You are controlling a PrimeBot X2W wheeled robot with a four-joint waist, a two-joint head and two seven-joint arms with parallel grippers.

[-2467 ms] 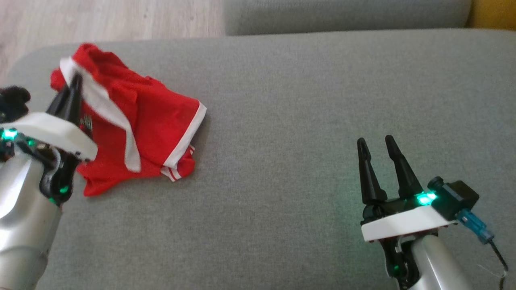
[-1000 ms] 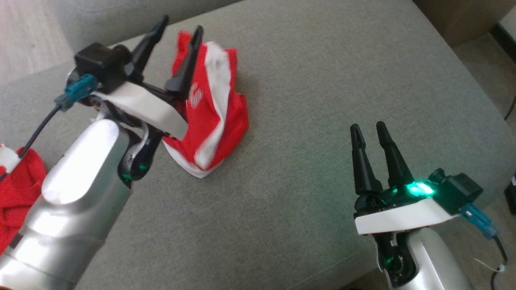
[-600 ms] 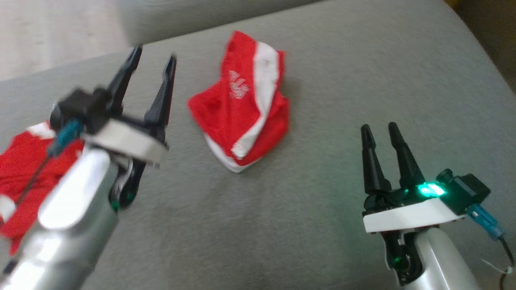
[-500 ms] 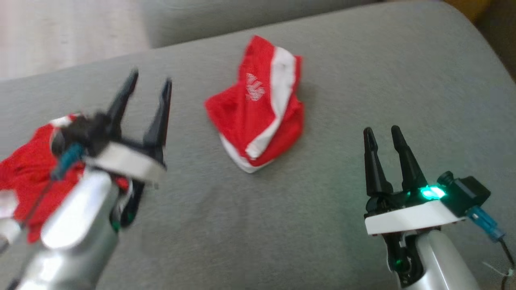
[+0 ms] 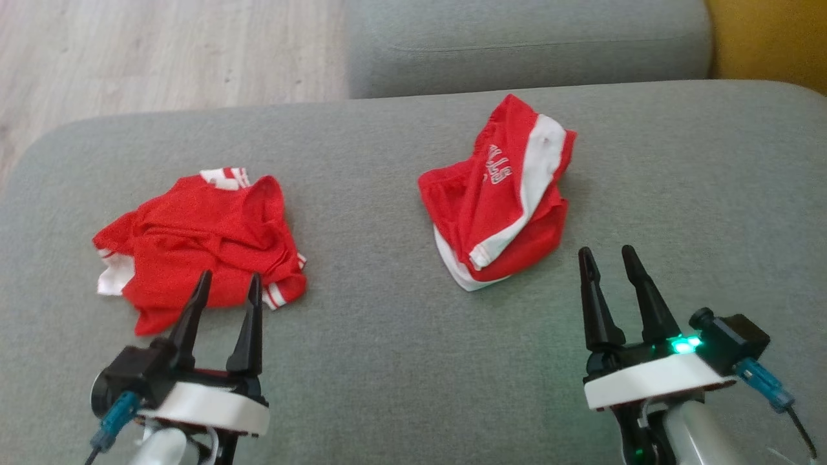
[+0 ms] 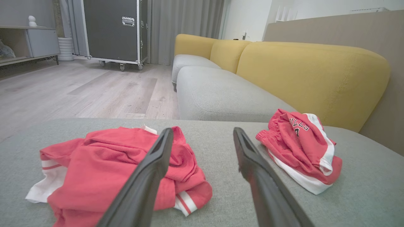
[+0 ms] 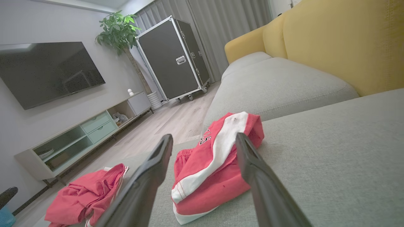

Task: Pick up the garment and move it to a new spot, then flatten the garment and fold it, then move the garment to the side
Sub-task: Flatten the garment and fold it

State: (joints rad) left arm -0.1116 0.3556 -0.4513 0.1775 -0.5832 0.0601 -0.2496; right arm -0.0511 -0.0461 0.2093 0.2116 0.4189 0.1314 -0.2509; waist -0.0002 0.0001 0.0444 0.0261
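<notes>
The garment, red shorts with a white side stripe and white lettering, lies bunched on the grey cushion, right of the middle. It also shows in the left wrist view and between the fingers' line of sight in the right wrist view. My left gripper stands open at the lower left, just short of a second crumpled red garment. My right gripper is open too, a little short and to the right of the shorts. Neither gripper touches cloth.
A second grey seat and a yellow backrest lie beyond the cushion. Wooden floor is past its far left edge. A black wheeled case and a TV over a low cabinet stand across the room.
My left gripper has let go of the shorts and drawn back to the lower left, open. The shorts stay where they were dropped. The head camera has swung, shifting the whole picture.
</notes>
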